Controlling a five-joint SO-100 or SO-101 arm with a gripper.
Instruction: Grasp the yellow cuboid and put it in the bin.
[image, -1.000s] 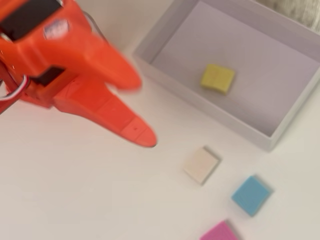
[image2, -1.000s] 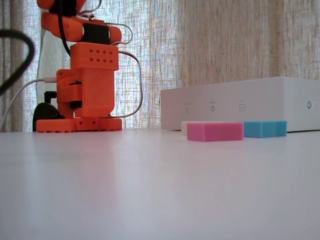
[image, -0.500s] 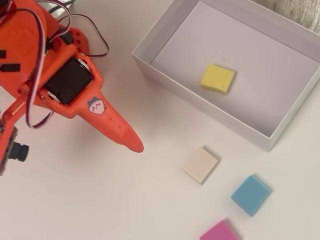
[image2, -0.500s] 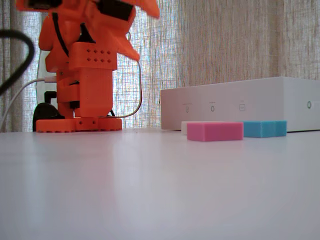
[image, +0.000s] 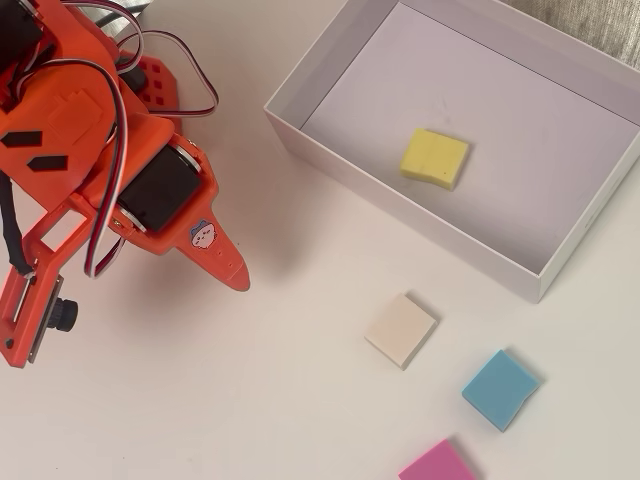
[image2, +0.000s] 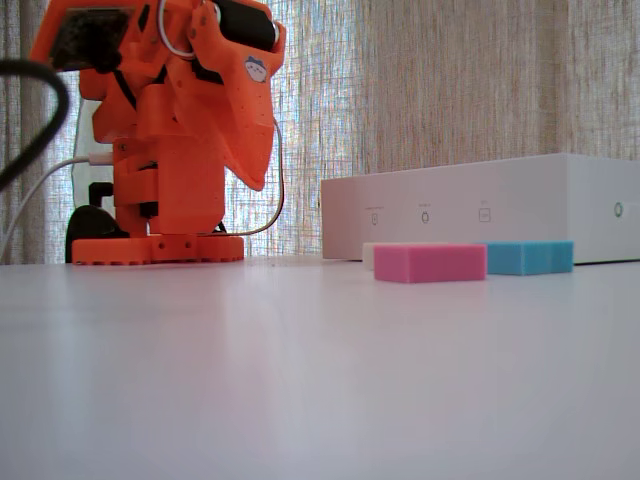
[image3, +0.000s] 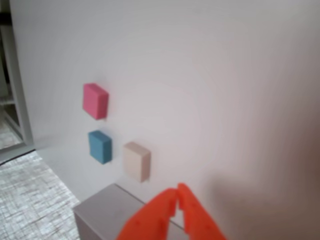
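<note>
Already your yellow cuboid (image: 435, 158) lies flat inside the bin (image: 345, 168); your gripper (image3: 178, 196) has its jaws closed, empty, above the table (image: 300, 400); cream block (image: 401, 330) sits outside.

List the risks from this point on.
1. The yellow cuboid already lies in the bin, so another grasp attempt could pull it back out.
2. The cream block sits on the table just outside the bin's wall and could be mistaken for the target.
3. The claw is shut and empty; a low sweep might knock the blue block or pink block.
</note>
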